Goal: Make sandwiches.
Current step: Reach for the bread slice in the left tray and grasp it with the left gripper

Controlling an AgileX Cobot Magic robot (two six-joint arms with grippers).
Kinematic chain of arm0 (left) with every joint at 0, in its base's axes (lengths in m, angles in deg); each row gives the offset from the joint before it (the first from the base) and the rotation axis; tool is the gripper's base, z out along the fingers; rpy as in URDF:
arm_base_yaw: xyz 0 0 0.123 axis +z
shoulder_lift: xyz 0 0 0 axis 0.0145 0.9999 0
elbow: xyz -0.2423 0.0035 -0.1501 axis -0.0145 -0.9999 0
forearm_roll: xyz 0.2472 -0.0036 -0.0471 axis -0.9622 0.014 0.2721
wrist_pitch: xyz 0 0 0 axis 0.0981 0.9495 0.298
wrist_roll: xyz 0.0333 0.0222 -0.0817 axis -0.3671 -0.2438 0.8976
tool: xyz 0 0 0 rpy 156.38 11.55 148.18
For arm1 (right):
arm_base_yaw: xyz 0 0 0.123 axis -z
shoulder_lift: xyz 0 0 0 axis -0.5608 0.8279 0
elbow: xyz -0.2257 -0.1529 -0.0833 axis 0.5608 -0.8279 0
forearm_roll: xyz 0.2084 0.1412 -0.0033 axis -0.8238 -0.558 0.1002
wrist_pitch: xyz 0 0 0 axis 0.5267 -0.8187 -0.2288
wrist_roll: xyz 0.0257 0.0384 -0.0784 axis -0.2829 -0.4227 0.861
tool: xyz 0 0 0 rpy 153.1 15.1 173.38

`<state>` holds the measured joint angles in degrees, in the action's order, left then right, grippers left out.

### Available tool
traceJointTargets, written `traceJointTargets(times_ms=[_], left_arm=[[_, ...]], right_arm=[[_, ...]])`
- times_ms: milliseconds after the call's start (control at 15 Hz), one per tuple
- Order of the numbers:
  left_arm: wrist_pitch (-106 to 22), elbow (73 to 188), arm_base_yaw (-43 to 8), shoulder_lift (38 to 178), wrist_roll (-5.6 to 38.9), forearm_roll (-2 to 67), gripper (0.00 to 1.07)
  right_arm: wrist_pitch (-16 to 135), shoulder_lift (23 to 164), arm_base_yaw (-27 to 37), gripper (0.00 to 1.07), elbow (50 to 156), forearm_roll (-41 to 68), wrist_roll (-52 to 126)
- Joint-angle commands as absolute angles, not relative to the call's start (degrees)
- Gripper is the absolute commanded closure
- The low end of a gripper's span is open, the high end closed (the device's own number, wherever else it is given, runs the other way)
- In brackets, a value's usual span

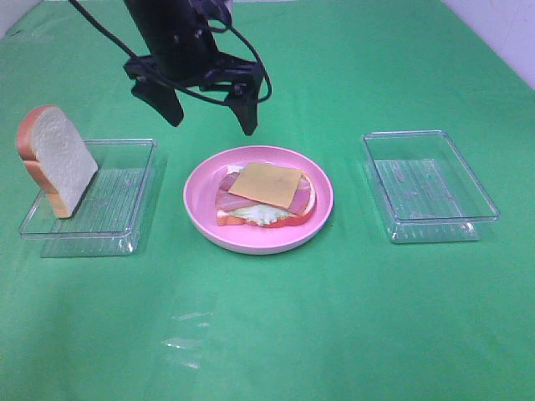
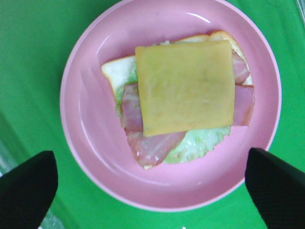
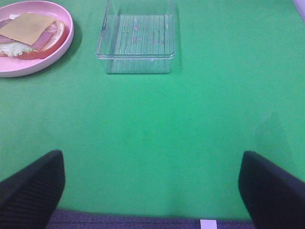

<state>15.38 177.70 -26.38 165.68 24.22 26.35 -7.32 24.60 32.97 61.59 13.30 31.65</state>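
— Where's the sandwich?
— Open-faced on the pink plate (image 1: 201, 213), mid-counter (image 1: 334, 334): yellow cheese slice (image 1: 266, 185) over bacon (image 1: 227, 199), lettuce (image 1: 259, 215), bread. The second bread slice (image 1: 58, 159) leans in the left tray (image 1: 138, 180).
— The end effectors?
— Left end effector (image 1: 212, 107) hovers spread above the plate; right end effector (image 3: 152, 188) spread, empty.

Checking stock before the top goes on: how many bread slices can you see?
2. One bread slice stands on edge in the left tray. The other bread slice lies on the plate under lettuce, bacon and cheese, mostly covered. None shows in the right tray.
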Motion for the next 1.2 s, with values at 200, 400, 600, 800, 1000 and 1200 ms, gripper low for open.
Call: traceJointTargets(times_ms=[200,400,600,800,1000,1200], left_arm=[[21.9,177.0,-24.8,156.5,28.7,17.6,0.06],[21.9,173.9,-19.1,152.4,28.5,17.5,0.06],[21.8,162.5,-9.8,148.8,27.0,17.4,0.06],[21.7,159.8,-5.0,150.8,25.3,17.5,0.06],[19.8,160.0,-4.2,155.3,23.7,17.3,0.06],[17.6,162.3,-4.2,160.4,23.8,18.0,0.06]], right_arm=[[-7.1,23.0,32.9,0.14,61.5,13.3,32.0],[-7.1,23.0,32.9,0.14,61.5,13.3,32.0],[-7.1,23.0,32.9,0.14,61.5,13.3,32.0],[-7.1,23.0,32.9,0.14,61.5,13.3,32.0],[-7.1,23.0,32.9,0.14,61.5,13.3,32.0],[-7.1,23.0,32.9,0.14,61.5,13.3,32.0]])
